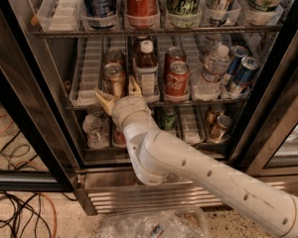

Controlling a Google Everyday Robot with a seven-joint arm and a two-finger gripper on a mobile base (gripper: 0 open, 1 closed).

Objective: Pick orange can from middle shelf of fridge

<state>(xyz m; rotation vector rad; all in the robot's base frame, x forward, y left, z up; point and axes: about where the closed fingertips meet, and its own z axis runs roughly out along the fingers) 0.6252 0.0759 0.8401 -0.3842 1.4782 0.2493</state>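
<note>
Camera view: orange can (113, 78) between spread fingers (105, 101), middle shelf (89, 69) front.

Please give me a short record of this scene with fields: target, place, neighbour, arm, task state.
target: orange can, upright
place: front of the middle shelf, in the fridge
neighbour: bottle on its right
arm: gripper open at the shelf edge, one finger on each side of the can's foot; contact cannot be told
task state: can not yet lifted
</note>
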